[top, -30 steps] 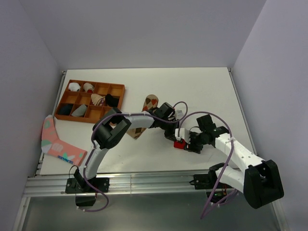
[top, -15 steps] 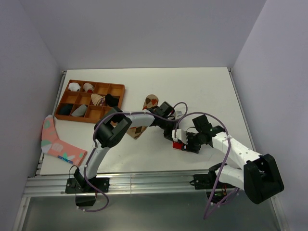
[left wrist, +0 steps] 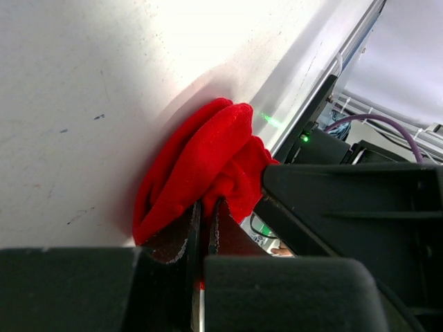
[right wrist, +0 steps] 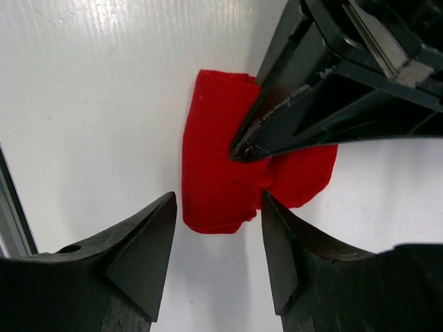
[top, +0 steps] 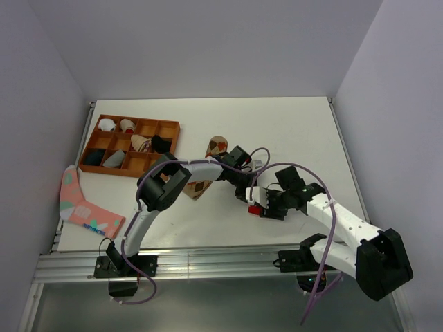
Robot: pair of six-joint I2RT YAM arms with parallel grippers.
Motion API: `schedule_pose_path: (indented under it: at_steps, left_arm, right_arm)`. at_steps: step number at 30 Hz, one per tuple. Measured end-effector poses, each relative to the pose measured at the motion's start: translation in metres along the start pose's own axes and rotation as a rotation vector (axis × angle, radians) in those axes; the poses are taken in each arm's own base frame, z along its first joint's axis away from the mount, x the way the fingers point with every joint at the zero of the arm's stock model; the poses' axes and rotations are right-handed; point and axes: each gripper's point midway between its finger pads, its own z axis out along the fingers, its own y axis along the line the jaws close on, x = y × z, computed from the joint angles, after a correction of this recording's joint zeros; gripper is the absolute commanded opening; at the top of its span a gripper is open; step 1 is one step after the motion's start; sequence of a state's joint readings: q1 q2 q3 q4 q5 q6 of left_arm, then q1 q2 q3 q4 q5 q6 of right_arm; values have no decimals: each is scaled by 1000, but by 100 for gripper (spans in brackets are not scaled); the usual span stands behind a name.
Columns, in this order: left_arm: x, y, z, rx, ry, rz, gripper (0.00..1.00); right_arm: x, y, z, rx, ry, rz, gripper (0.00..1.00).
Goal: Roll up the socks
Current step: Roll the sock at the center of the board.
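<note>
The bright red sock (top: 255, 209) lies bunched on the white table near the front middle. It also shows in the left wrist view (left wrist: 208, 155) and the right wrist view (right wrist: 218, 173). My left gripper (top: 249, 196) is shut on a fold of the red sock, its tips pinching the fabric (left wrist: 206, 214). My right gripper (top: 267, 207) is open, its two fingers straddling the sock's near end without touching it (right wrist: 218, 200). The tan argyle sock (top: 217, 146) lies flat behind the left arm, partly hidden under it.
A brown wooden compartment tray (top: 168, 124) holding several rolled socks stands at the back left. A pink sock with teal and white markings (top: 82, 207) lies at the left table edge. The metal rail (top: 208, 263) runs along the front edge.
My right gripper has edged left, closer round the red sock. My left gripper stays shut on the sock, which has shifted only slightly.
</note>
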State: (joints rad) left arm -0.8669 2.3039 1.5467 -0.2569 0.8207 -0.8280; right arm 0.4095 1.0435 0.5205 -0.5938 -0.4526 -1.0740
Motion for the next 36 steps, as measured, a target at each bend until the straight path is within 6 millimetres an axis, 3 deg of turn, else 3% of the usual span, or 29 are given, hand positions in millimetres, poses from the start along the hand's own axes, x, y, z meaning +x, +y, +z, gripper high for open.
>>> schedule_pose_path:
  at_steps: [7,13,15,17,18,29,36]
  left_arm:
    - [1,0,0,5,7,-1,0]
    - [2,0,1,9,13,-3,0]
    - [2,0,1,10,13,-2,0]
    - [2,0,1,14,14,-1,0]
    - [3,0,1,16,14,-1,2]
    - [9,5,-5,69,-86,-53,25]
    - [-2,7,-12,78,-302,-67,27]
  right_arm:
    - [-3,6,4,-27,9,-23,60]
    - [6,7,16,-66,60,-18,54]
    - [5,5,18,-66,66,-10,46]
    - [5,3,18,-65,70,4,28]
    - [4,2,18,-66,71,10,24]
    - [1,4,17,-204,49,131,20]
    - [3,-1,15,-304,13,224,20]
